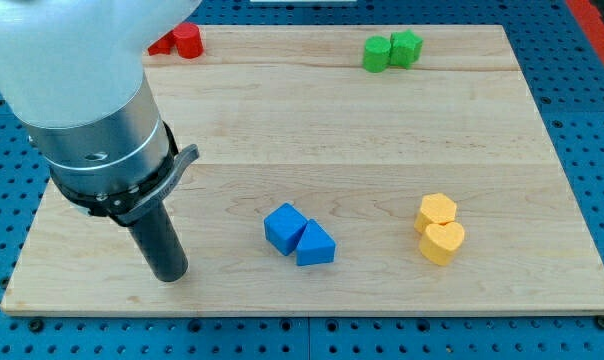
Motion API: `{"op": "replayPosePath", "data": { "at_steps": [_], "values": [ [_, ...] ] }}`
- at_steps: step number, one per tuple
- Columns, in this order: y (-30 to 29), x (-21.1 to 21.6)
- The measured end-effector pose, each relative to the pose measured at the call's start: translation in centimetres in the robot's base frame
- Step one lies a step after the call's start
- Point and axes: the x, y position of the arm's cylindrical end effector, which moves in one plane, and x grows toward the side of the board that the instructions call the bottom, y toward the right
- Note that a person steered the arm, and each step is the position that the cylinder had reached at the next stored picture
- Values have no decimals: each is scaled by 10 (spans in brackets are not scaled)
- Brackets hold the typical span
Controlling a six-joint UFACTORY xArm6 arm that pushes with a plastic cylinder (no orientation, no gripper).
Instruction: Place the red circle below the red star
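Observation:
A red round block (188, 40) sits at the view's top left on the wooden board (382, 150). A second red block (162, 45), partly hidden by the arm, touches it on its left; its shape cannot be made out. My tip (170, 275) rests on the board near the view's bottom left, far below both red blocks and left of the blue blocks.
A blue cube (284, 228) and a blue triangular block (315, 244) touch at bottom centre. A yellow hexagon (436, 211) and a yellow heart (442, 241) touch at bottom right. Two green blocks (377, 53) (405, 47) touch at the top.

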Motion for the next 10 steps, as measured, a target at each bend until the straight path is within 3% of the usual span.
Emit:
{"op": "replayPosePath", "data": {
  "at_steps": [1, 2, 3, 4, 6, 8, 10],
  "values": [
    [-4, 0],
    [-25, -31],
    [28, -106],
    [28, -131],
    [28, -133],
    [31, -185],
    [31, -186]
  ]
}}
